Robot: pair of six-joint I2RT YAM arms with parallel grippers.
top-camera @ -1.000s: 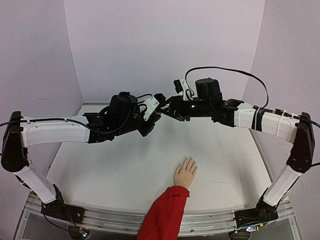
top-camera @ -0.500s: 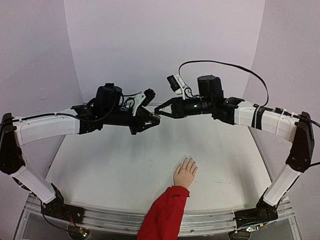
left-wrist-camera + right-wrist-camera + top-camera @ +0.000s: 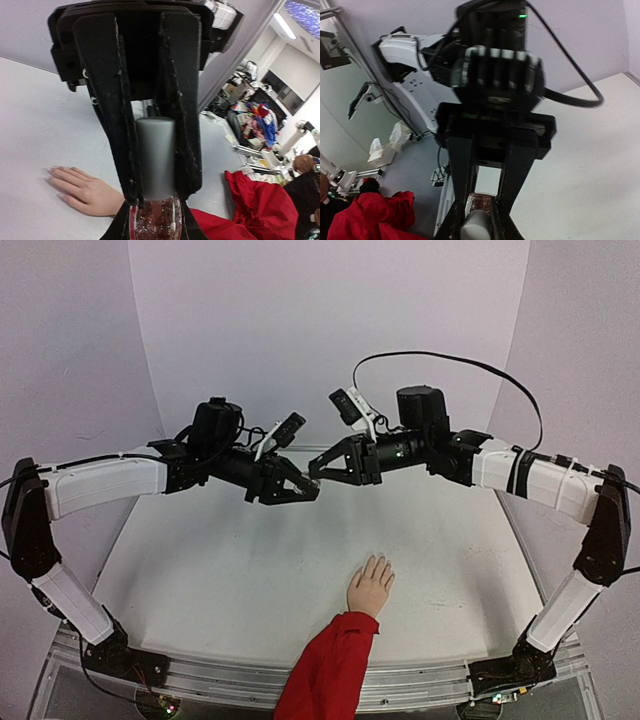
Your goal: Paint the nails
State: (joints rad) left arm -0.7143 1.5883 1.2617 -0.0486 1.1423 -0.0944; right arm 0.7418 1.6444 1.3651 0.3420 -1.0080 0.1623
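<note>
1. Nails (image 3: 378, 563) tip the mannequin hand (image 3: 370, 588) lying flat on the bench (image 3: 200, 570), near its front edge.
2. Left fingers (image 3: 300, 488) clench a glittery bottle (image 3: 155, 222) in mid-air.
3. Right fingers (image 3: 325, 476) clamp its grey cap (image 3: 156, 155).

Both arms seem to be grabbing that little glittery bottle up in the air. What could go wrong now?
1. The left fingers hold the bottle and the right fingers grip its grey cap, well above the table. A slip while opening it would probably drop it.
2. The bottle seems to lie sideways, so polish might spill once uncapped, landing on the table rather than on the mannequin hand.
</note>
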